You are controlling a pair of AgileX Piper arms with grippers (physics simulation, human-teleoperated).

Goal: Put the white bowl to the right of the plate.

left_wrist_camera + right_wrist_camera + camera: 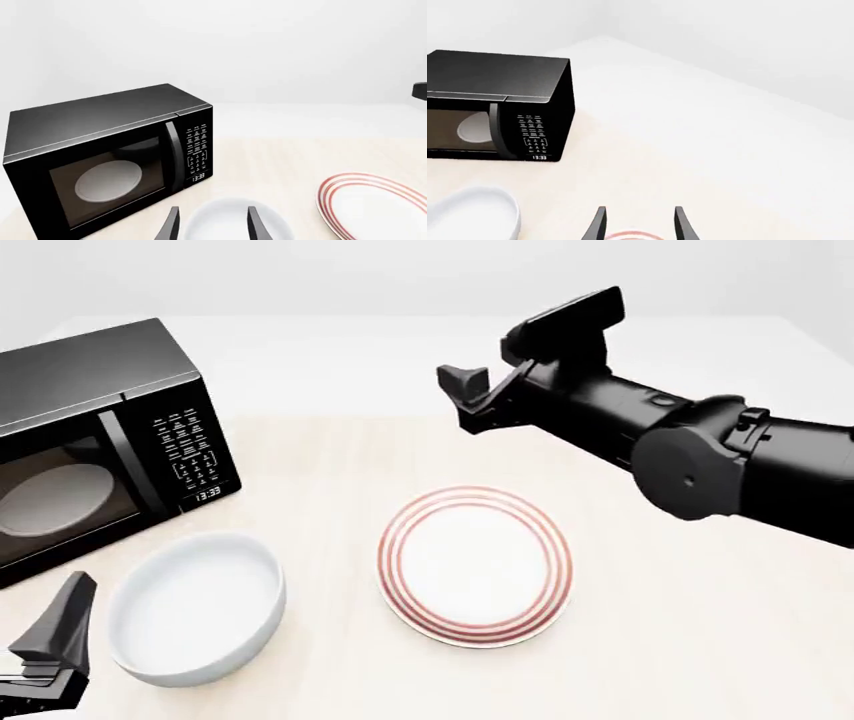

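Observation:
The white bowl (198, 605) stands on the table at the front left, left of the red-ringed plate (475, 565). My left gripper (54, 635) is low at the front left corner, just left of the bowl. In the left wrist view its fingers (170, 225) stand apart and open, with the bowl (230, 215) seen beyond them and the plate (373, 205) off to one side. My right gripper (478, 390) hangs open in the air beyond the plate's far edge. The right wrist view shows that gripper (639, 227) empty, with the plate's rim (627, 235) and the bowl (474, 212).
A black microwave (94, 440) with a white disc inside stands at the left, behind the bowl. Its keypad side (534, 135) faces the middle of the table. Bare light wood (694, 640) lies to the right of the plate.

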